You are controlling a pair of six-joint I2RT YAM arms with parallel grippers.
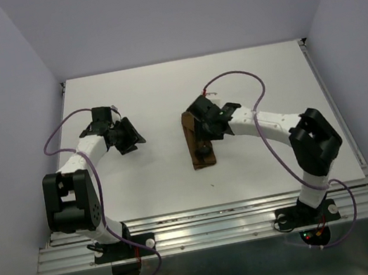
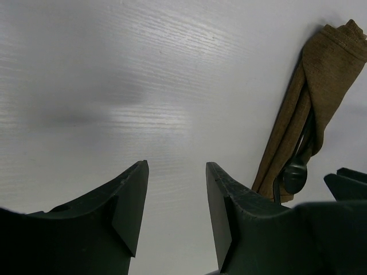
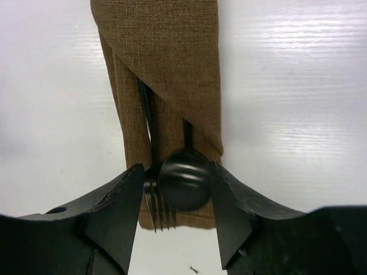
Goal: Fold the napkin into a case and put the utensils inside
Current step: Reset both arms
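The white table fills the top view, with the two arms bolted at its near edge. The left arm bends up and in toward the left-centre of the surface, and the right arm reaches across toward the middle. Just right of centre lies the case, a narrow strip of brown cloth set lengthwise, running away from the near edge and slightly tilted. It lies well apart from the left gripper. The right wrist view shows the case has a diagonal flap folded across it to form a pocket. The left wrist view shows the case off at the right side of the frame. There the left gripper hangs over bare table with its jaws spread and nothing between them. The right gripper sits low over the near end of the case with its jaws also spread, one finger on each side of the utensils' heads. Whether the pads touch the metal cannot be told. The utensils are tucked into the pocket, handles under the flap and heads out on the cloth. The spoon shows a round dark bowl, and the fork lies just beside it with its tines reaching the cloth's near end.
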